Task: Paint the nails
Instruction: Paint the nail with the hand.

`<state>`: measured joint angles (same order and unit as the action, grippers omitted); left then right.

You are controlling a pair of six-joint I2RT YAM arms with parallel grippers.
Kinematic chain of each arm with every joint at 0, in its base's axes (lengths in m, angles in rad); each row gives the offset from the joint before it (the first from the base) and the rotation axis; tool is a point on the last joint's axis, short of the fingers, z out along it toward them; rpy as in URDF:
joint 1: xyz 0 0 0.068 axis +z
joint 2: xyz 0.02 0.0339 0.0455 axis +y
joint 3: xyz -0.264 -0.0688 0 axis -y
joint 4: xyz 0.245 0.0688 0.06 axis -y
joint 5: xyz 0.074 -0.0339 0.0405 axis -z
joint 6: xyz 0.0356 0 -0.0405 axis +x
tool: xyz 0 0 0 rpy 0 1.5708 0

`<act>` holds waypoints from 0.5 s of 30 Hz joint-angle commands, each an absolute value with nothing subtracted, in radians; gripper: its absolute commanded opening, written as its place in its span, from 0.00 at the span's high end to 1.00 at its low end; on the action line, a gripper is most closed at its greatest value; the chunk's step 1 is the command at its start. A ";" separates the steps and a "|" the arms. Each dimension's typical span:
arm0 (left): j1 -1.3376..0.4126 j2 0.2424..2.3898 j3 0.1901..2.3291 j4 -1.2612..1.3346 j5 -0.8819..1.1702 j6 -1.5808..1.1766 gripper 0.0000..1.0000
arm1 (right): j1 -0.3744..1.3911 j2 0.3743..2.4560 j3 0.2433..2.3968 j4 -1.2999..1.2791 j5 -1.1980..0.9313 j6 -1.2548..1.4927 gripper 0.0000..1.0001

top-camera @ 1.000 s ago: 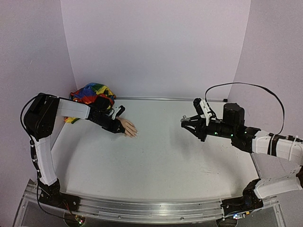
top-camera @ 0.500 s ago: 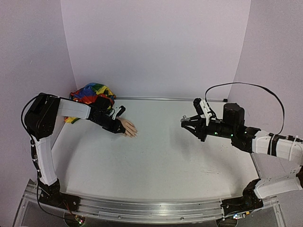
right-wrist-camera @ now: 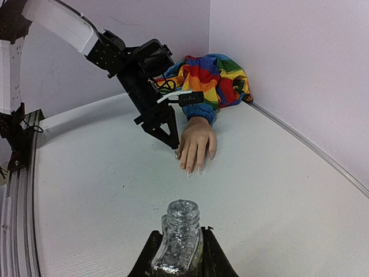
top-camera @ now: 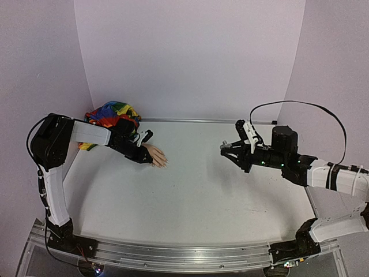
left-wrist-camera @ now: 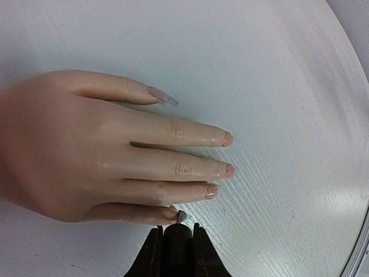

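Nothing has visibly shifted since the earlier frames; both arms and the props sit as before. The left gripper (left-wrist-camera: 174,231) has its jaws pressed together on a slim dark piece (left-wrist-camera: 177,245) I cannot identify, its tip just beside the lowest, grey-speckled nail in the left wrist view. The nails (left-wrist-camera: 229,138) sit at the fingertips of a small pale peach plastic-looking fake hand (left-wrist-camera: 86,150), which lies palm down, fingers close together, at the far left of the white table (top-camera: 196,190). Its rainbow-striped fabric sleeve (right-wrist-camera: 210,78) is bunched in the back corner against the wall. Well apart on the right side, the right gripper (right-wrist-camera: 180,235) is clamped around a small clear glass bottle of silvery glitter (right-wrist-camera: 180,213), upright with its neck uncapped.
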<state>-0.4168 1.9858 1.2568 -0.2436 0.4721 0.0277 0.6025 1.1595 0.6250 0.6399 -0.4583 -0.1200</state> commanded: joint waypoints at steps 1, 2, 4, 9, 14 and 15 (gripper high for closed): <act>-0.411 1.974 1.293 -0.227 0.492 0.044 1.00 | 0.605 1.155 0.624 0.677 -0.471 -0.124 1.00; -0.411 1.972 1.290 -0.228 0.494 0.045 1.00 | 0.604 1.154 0.625 0.677 -0.471 -0.125 1.00; -0.410 1.968 1.286 -0.227 0.495 0.051 1.00 | 0.604 1.155 0.624 0.677 -0.471 -0.125 1.00; -0.410 1.963 1.284 -0.223 0.494 0.052 1.00 | 0.605 1.158 0.626 0.678 -0.472 -0.123 1.00; -0.404 1.956 1.276 -0.217 0.508 0.055 1.00 | 0.605 1.161 0.626 0.678 -0.474 -0.123 1.00; -0.404 1.954 1.273 -0.214 0.511 0.057 1.00 | 0.604 1.162 0.627 0.678 -0.474 -0.123 1.00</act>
<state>-0.4133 1.9858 1.2568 -0.2428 0.4774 0.0307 0.6025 1.1603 0.6250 0.6399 -0.4587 -0.1196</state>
